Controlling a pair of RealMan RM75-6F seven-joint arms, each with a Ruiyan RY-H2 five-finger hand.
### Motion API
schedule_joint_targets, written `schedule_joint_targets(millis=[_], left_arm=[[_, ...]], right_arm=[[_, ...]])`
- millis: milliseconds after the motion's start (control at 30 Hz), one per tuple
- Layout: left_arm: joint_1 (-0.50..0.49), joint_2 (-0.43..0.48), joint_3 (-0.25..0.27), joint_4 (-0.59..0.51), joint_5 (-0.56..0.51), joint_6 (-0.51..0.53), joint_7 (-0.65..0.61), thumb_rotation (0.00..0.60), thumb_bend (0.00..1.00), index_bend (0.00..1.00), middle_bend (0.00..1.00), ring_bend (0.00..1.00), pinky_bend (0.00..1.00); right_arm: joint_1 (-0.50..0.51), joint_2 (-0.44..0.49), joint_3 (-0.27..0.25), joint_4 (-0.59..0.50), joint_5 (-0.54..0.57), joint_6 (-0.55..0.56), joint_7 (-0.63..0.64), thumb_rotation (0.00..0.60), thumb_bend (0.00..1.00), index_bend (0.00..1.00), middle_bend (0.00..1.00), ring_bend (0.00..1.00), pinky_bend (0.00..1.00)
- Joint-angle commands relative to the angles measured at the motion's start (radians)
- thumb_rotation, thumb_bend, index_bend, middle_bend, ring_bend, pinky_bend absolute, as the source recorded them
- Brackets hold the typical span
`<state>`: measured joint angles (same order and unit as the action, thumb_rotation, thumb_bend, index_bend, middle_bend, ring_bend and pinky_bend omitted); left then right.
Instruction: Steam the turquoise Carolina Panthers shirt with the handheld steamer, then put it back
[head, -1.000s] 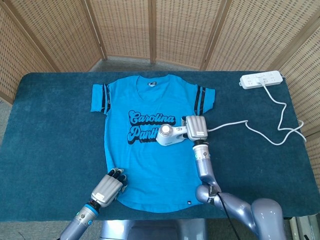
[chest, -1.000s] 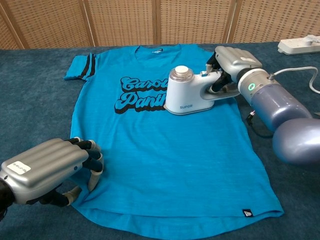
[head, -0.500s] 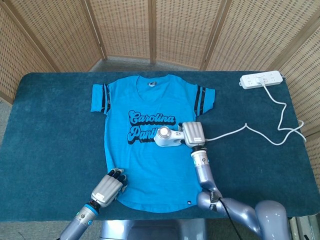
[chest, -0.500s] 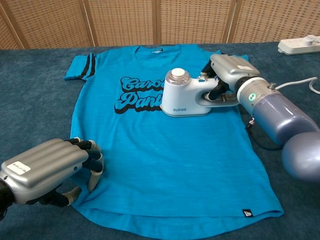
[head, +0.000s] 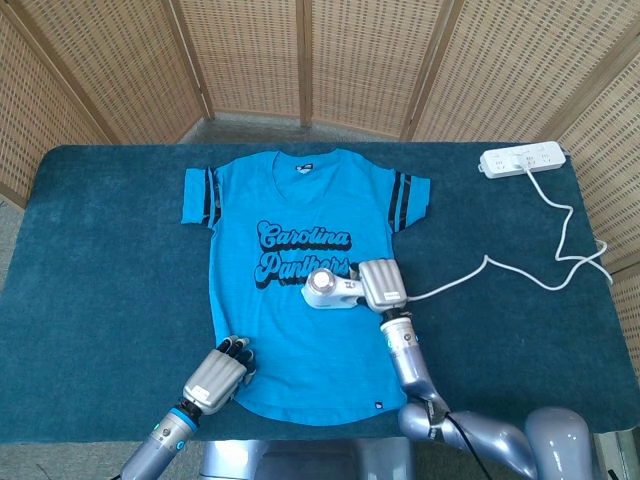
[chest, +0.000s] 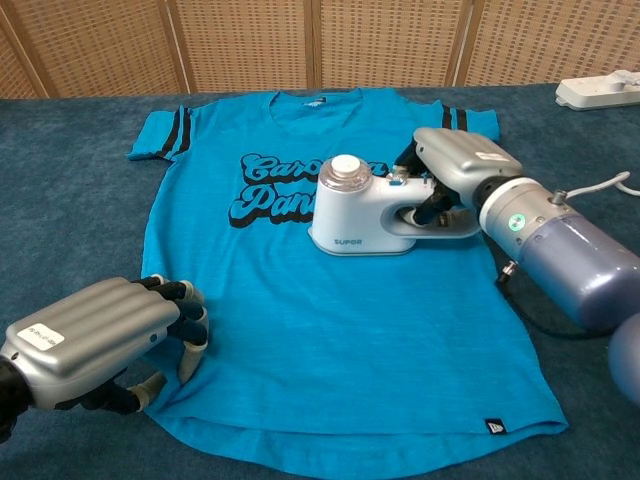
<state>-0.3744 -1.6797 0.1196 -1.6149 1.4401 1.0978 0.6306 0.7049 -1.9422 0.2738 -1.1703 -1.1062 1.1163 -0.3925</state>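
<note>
My right hand (chest: 452, 170) holds the steamer (chest: 362, 208) on the turquoise shirt (chest: 340, 330), and my left hand (chest: 95, 338) presses the hem.

The fingers (chest: 425, 196) of my right hand are wrapped around the white steamer's handle, and its body sits flat on the shirt just left of them, covering the end of the black lettering. The shirt lies spread face up on the blue worktop (head: 100, 260), collar away from me. My left hand's fingers (chest: 180, 318) are curled downward with their tips resting on the lower left corner of the shirt. A white cord (head: 480, 268) runs from beside my right hand to a power strip (head: 522, 160) at the far right corner of the worktop.
</note>
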Motion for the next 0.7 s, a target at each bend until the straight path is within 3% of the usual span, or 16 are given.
schedule_joint_targets(millis=[33,400,700], left_arm=[[0.000,-0.001,0.000,0.000,0.001,0.000,-0.001,0.551,0.47,0.66,0.36,0.17,0.17],[-0.001,-0.005,0.000,0.004,0.003,-0.003,-0.001,0.549,0.47,0.66,0.36,0.17,0.17],[0.000,-0.005,0.000,0.003,0.004,-0.002,0.001,0.552,0.47,0.66,0.36,0.17,0.17]], right_arm=[[-0.027,0.020,-0.028,-0.050,-0.021,0.017,0.004,0.600,0.35,0.67,0.67,0.66,0.53],[-0.082,0.068,-0.079,-0.179,-0.057,0.053,-0.004,0.600,0.35,0.67,0.67,0.66,0.53],[-0.101,0.088,-0.086,-0.214,-0.068,0.066,-0.005,0.600,0.34,0.67,0.67,0.66,0.53]])
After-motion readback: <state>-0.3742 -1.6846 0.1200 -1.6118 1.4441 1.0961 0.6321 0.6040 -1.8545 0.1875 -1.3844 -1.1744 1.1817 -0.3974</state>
